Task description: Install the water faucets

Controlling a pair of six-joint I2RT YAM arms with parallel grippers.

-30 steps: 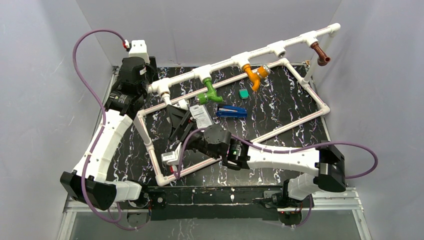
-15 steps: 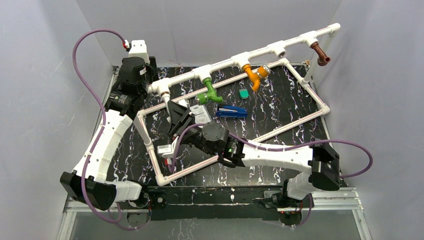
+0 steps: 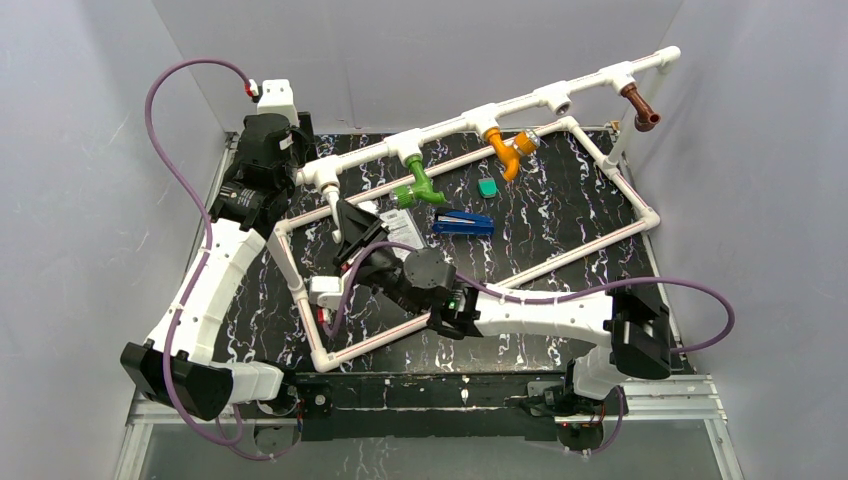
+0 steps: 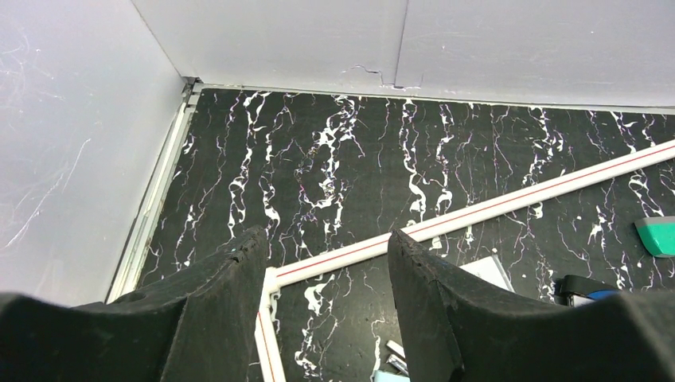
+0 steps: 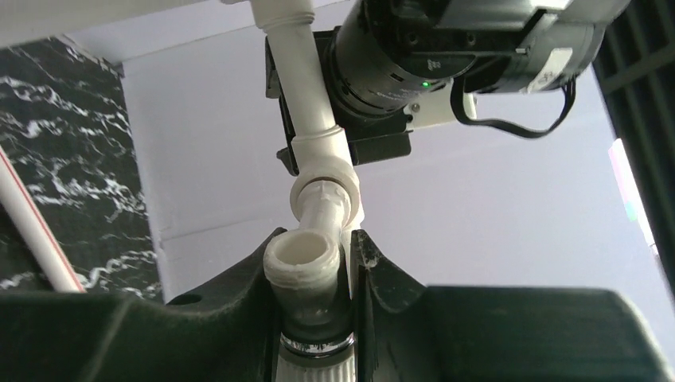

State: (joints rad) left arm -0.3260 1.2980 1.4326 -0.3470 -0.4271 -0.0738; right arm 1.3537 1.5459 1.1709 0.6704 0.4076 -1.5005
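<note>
My right gripper (image 5: pixel 318 237) is shut on the white water faucet (image 5: pixel 306 259), whose open spout points up between the fingers. Just beyond it hangs a white tee outlet (image 5: pixel 322 187) of the pipe frame, with the faucet's end in it. From above, the white faucet (image 3: pixel 325 293) sits at the tip of the right gripper (image 3: pixel 345 288), inside the frame's left end. Green (image 3: pixel 420 188), orange (image 3: pixel 508 150) and brown (image 3: pixel 642 108) faucets hang from the raised pipe (image 3: pixel 450 125). My left gripper (image 4: pixel 326 235) stands open with nothing in it, above the frame's back-left corner (image 4: pixel 269 277).
A blue stapler (image 3: pixel 463 222), a small green piece (image 3: pixel 487 187) and a printed label (image 3: pixel 400 225) lie on the black marble table inside the base frame (image 3: pixel 600 245). Grey walls close in on three sides. A black arm joint (image 5: pixel 446 56) looms behind the tee.
The right gripper has closed on the white faucet and turned it in place, under the leftmost tee. The left arm has stayed put.
</note>
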